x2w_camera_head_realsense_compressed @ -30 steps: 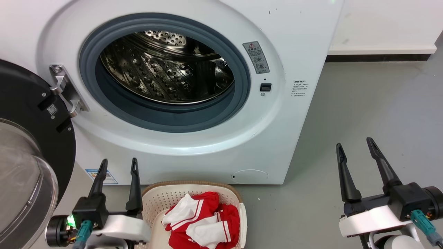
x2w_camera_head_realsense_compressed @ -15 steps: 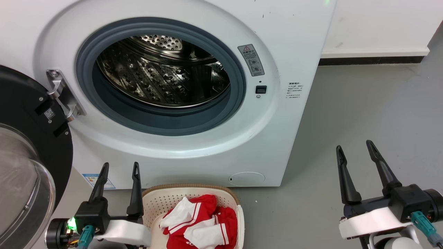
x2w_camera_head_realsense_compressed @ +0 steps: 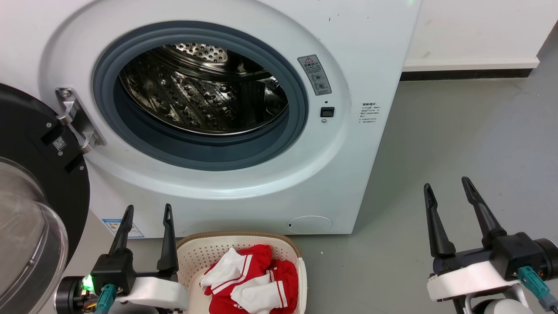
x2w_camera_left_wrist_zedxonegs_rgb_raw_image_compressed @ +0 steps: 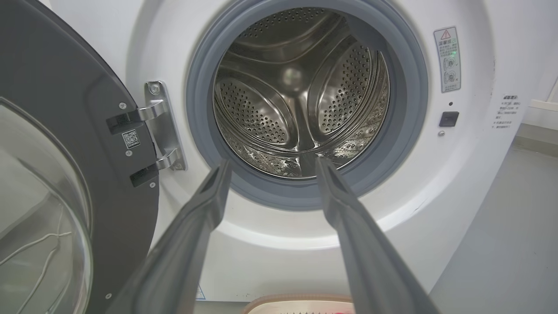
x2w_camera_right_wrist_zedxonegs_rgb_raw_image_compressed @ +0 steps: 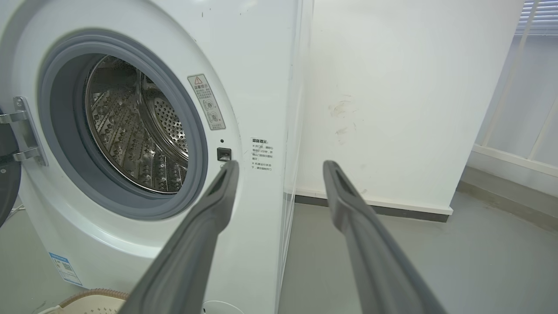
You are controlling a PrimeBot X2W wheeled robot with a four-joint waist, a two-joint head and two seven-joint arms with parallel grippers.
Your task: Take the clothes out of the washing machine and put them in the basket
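1. My left gripper hangs with its fingers spread and nothing between them, just left of the basket.
2. My right gripper is likewise spread and holds nothing (well off to the right, over grey floor).
3. The red-and-white clothes lie heaped in the basket, close before the washing machine.
4. Its door stands swung open at left, and the drum shows perforated steel.
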